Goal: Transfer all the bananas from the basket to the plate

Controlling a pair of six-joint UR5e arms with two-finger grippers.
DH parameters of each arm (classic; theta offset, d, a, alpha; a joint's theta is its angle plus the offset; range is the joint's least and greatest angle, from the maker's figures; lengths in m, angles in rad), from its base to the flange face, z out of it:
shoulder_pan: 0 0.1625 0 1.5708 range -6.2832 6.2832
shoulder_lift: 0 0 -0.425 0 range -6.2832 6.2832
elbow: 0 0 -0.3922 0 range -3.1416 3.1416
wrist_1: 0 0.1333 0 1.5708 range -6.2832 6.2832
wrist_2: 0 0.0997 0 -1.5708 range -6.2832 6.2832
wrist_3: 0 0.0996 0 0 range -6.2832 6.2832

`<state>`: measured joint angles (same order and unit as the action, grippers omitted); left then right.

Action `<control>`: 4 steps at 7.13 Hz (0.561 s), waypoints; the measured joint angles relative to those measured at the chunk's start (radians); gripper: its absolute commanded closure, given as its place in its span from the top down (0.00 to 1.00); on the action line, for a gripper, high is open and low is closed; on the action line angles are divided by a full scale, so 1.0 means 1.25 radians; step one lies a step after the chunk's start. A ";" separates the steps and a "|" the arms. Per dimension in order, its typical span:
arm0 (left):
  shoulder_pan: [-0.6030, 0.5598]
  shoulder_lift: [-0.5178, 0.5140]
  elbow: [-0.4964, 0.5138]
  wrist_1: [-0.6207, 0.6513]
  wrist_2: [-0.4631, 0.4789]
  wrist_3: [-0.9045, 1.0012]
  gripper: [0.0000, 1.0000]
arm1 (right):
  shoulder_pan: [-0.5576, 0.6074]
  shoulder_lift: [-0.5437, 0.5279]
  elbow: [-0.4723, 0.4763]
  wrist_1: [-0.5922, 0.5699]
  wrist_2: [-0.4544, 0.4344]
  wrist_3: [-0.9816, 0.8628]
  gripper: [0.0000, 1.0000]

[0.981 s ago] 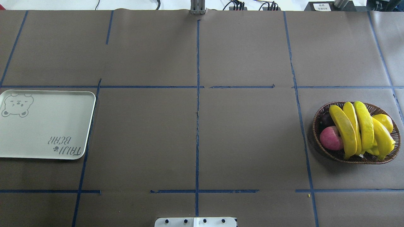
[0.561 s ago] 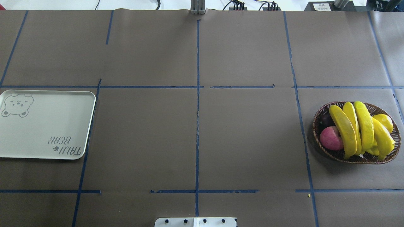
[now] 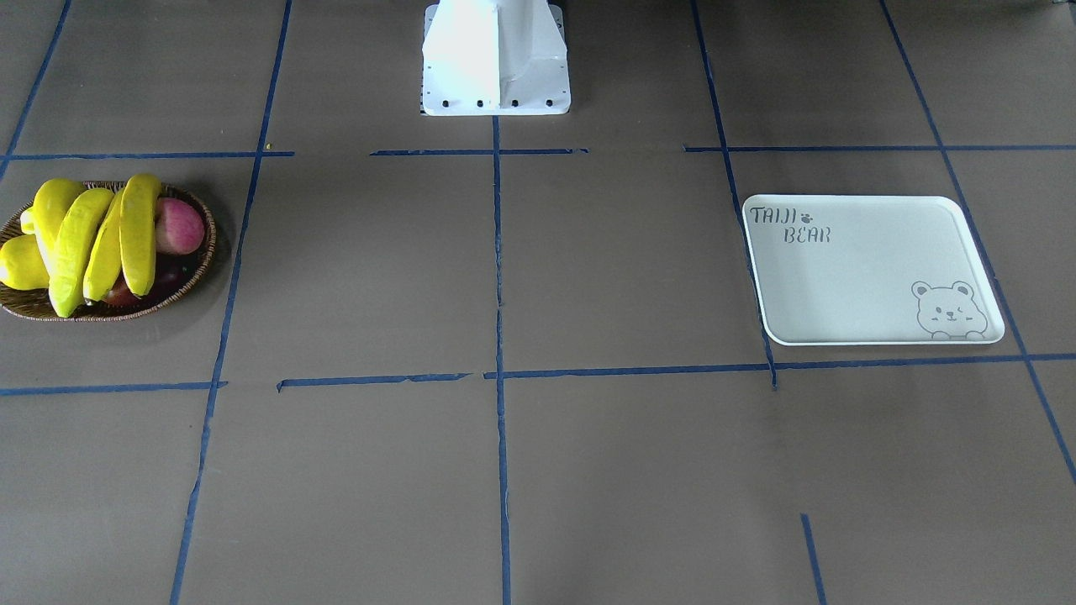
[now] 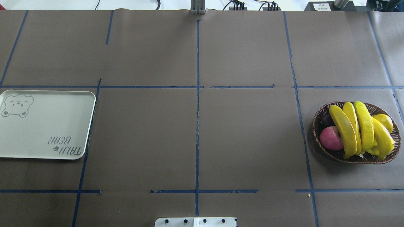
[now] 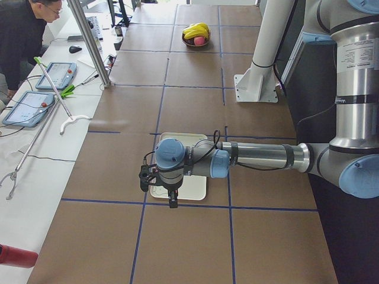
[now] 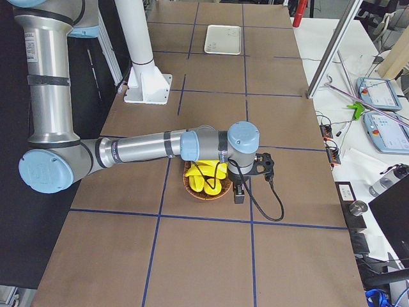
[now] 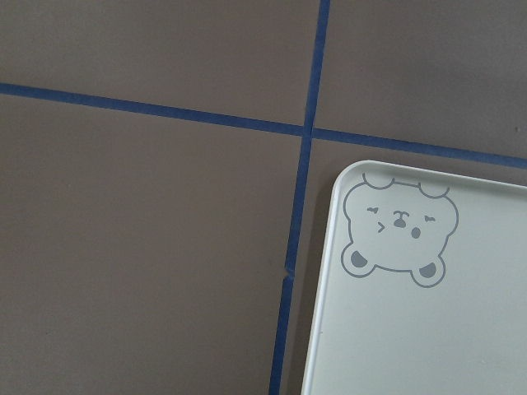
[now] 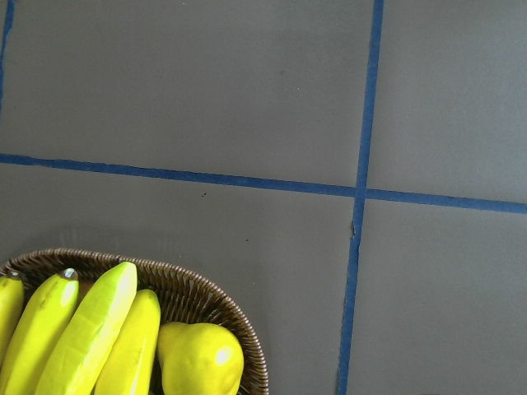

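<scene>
Wicker, brown: one shallow oval woven basket at the table's right end, holding four long curved yellow bananas side by side, one touching a red-pink apple. Pale grey-white rounded-rectangle tray, bear-printed, lies well apart at the left end. I log the left gripper seemingly hanging over the tray and the right gripper beside the basket; both hold nothing, but I cannot tell either's opening.

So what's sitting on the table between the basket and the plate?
Nothing: in the overhead view, only brown table cover crossed by blue tape lines lies between the basket and the plate.
</scene>
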<state>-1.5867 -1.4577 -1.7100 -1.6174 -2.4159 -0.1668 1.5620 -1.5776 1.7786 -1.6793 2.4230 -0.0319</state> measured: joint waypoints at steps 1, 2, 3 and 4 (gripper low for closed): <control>0.000 0.000 0.000 -0.001 0.000 0.001 1.00 | -0.006 0.001 0.006 0.000 0.006 0.004 1.00; 0.000 -0.001 -0.001 -0.001 0.000 0.000 1.00 | -0.023 0.002 0.023 0.001 0.008 0.030 1.00; 0.000 -0.001 0.000 -0.001 0.000 -0.002 1.00 | -0.053 0.002 0.057 0.001 0.007 0.093 1.00; 0.000 -0.001 0.002 -0.003 0.001 0.000 1.00 | -0.090 0.003 0.101 0.002 0.003 0.171 1.00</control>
<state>-1.5861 -1.4588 -1.7080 -1.6205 -2.4149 -0.1669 1.4496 -1.5744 1.9049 -1.6770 2.4270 0.1813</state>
